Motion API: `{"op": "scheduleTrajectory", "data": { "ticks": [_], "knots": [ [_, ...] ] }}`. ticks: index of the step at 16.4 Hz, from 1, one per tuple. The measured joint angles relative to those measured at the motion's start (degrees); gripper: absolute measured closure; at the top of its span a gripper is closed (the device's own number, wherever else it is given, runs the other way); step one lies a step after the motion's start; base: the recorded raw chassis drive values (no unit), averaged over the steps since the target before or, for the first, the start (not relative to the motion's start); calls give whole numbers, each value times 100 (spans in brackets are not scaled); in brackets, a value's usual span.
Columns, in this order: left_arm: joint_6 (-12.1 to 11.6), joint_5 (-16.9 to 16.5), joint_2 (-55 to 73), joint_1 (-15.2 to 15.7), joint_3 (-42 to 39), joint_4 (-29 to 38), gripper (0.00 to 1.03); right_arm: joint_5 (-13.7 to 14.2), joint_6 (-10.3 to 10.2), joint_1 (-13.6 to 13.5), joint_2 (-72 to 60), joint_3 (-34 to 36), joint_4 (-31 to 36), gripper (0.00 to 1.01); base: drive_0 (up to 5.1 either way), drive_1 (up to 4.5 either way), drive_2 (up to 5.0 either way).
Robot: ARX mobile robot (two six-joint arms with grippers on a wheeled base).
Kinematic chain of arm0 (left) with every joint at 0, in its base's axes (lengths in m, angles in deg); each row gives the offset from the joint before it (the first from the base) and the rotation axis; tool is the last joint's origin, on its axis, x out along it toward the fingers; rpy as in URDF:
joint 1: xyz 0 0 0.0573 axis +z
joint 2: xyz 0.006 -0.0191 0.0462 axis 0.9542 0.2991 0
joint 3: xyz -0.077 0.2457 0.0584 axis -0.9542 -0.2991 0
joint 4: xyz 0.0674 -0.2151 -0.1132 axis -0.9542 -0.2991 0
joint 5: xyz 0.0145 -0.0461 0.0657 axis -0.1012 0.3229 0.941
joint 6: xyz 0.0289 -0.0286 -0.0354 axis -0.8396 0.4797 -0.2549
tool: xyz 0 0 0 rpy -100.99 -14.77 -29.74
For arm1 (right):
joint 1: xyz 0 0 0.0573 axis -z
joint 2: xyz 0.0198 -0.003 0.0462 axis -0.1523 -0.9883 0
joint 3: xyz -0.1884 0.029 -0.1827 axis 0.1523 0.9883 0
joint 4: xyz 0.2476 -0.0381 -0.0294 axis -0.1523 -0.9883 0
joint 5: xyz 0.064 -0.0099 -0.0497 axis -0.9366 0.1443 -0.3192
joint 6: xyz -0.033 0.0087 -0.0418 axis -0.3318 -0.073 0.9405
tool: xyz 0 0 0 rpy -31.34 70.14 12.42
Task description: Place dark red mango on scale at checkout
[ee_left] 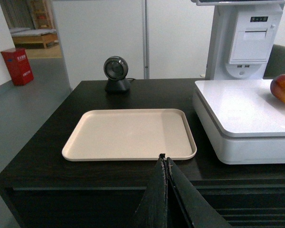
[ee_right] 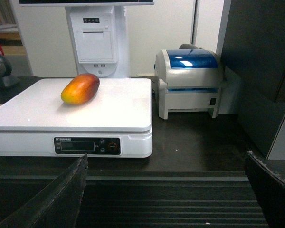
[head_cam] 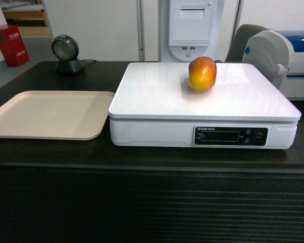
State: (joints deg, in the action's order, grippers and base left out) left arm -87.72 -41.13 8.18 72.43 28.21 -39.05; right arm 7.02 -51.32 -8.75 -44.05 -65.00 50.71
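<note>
The dark red mango (head_cam: 202,74) lies on the white platform of the scale (head_cam: 157,96), toward its far side, free of both grippers. It also shows in the right wrist view, mango (ee_right: 80,89) on the scale (ee_right: 109,114), and at the right edge of the left wrist view, mango (ee_left: 283,89). The scale stands on the dark checkout (head_cam: 142,202) with its ribbed front. My left gripper (ee_left: 165,157) is shut and empty, hanging before the counter's front edge. My right gripper (ee_right: 166,159) is wide open and empty, back from the scale. Neither gripper shows in the head view.
A beige tray (head_cam: 48,114) lies left of the scale. A round barcode scanner (head_cam: 66,53) stands at the back left. A white receipt terminal (head_cam: 191,28) rises behind the scale, and a blue-topped label printer (ee_right: 189,83) sits to its right.
</note>
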Motion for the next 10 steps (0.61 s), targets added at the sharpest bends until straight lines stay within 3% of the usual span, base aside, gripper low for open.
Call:
{"op": "scheduleTrajectory", "data": {
  "ticks": [10],
  "knots": [
    [0, 2, -1091, 0, 0, -1099, 101, 0, 0, 0, 0, 0, 0, 3, 0, 0, 0]
  ]
}}
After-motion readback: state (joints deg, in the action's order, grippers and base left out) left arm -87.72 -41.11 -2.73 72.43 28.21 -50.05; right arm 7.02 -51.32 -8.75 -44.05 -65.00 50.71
